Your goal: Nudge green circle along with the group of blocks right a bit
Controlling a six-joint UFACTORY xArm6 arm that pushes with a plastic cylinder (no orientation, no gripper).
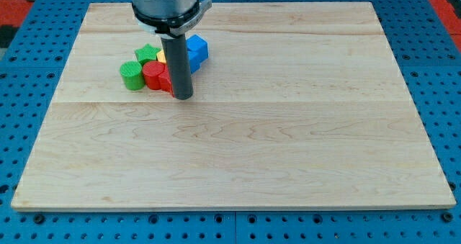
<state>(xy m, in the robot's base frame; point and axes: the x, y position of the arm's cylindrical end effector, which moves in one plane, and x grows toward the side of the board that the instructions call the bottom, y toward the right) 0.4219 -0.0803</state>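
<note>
A green circle [131,76], a short ridged cylinder, sits at the far left of a tight cluster of blocks in the upper left of the frame, on a pale wooden board [238,150]. Touching its right side is a red block [153,75], round-edged; behind them stands a green star [148,54], with a sliver of yellow block [162,57] and a blue block [196,50] toward the cluster's right. The arm descends from the frame's top edge, its grey mount directly above the group, the dark rod upright. My tip [183,98] rests on the board at the cluster's lower right edge, against a partly hidden red piece. The rod carries nothing.
</note>
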